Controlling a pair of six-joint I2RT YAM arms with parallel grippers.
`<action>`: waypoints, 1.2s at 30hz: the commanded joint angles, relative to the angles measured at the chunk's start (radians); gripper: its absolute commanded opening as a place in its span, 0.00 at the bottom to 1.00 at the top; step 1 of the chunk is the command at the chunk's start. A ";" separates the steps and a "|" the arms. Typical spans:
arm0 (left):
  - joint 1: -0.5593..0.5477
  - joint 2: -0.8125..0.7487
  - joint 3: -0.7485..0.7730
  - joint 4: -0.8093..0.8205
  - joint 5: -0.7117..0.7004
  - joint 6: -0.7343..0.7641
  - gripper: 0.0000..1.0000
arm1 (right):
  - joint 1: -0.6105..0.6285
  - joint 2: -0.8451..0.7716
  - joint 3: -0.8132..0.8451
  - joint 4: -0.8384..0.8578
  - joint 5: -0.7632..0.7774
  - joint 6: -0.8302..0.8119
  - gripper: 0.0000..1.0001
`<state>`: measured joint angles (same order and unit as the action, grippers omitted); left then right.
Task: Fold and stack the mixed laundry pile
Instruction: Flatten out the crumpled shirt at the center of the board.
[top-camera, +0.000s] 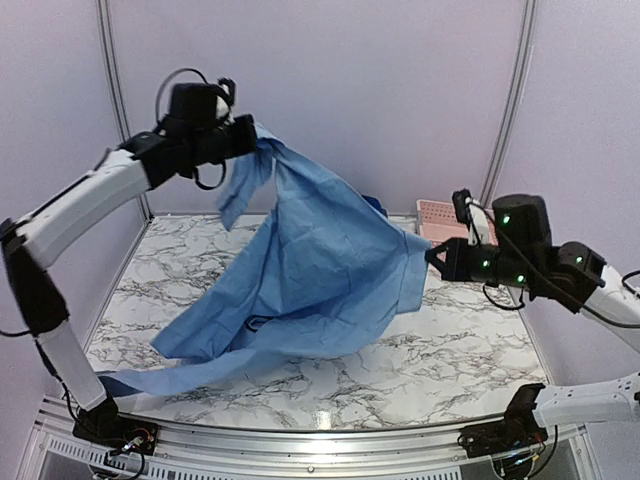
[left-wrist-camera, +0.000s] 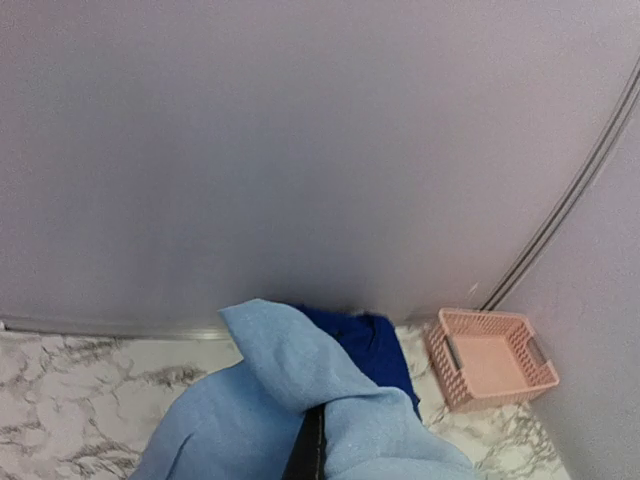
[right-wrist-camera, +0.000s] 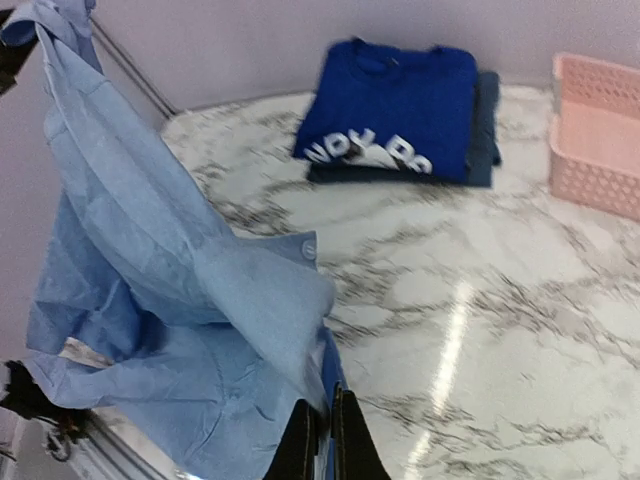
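Observation:
A light-blue collared shirt (top-camera: 320, 270) hangs stretched in the air between my two arms, its lower end trailing on the marble table (top-camera: 420, 370). My left gripper (top-camera: 250, 135), raised high at the back left, is shut on one end of the shirt (left-wrist-camera: 300, 400). At mid right my right gripper (top-camera: 432, 255) is shut on the other end of the shirt (right-wrist-camera: 200, 290), black fingertips (right-wrist-camera: 345, 440) pinching the cloth. A folded royal-blue T-shirt (right-wrist-camera: 395, 105) with white lettering lies on a darker folded piece (right-wrist-camera: 487, 135) at the back of the table.
A pink lattice basket (top-camera: 440, 215) stands at the back right corner, next to the folded stack. The booth's pale walls and metal posts (top-camera: 512, 100) close in the table. A metal rail (top-camera: 300, 440) runs along the near edge.

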<state>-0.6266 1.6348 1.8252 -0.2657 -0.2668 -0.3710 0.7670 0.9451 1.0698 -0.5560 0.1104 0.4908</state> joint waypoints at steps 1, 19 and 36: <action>0.048 0.282 0.157 -0.038 0.073 -0.041 0.20 | -0.113 -0.024 -0.175 -0.096 0.052 0.154 0.20; 0.151 -0.322 -0.636 -0.312 0.389 -0.119 0.99 | -0.245 0.405 -0.001 -0.042 -0.246 -0.268 0.70; 0.186 -0.454 -0.877 -0.386 0.463 -0.149 0.99 | -0.416 0.847 0.288 0.051 -0.582 -0.395 0.80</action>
<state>-0.4557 1.1973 0.9615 -0.6052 0.2276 -0.5163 0.3527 1.7100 1.2892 -0.5331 -0.3573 0.1265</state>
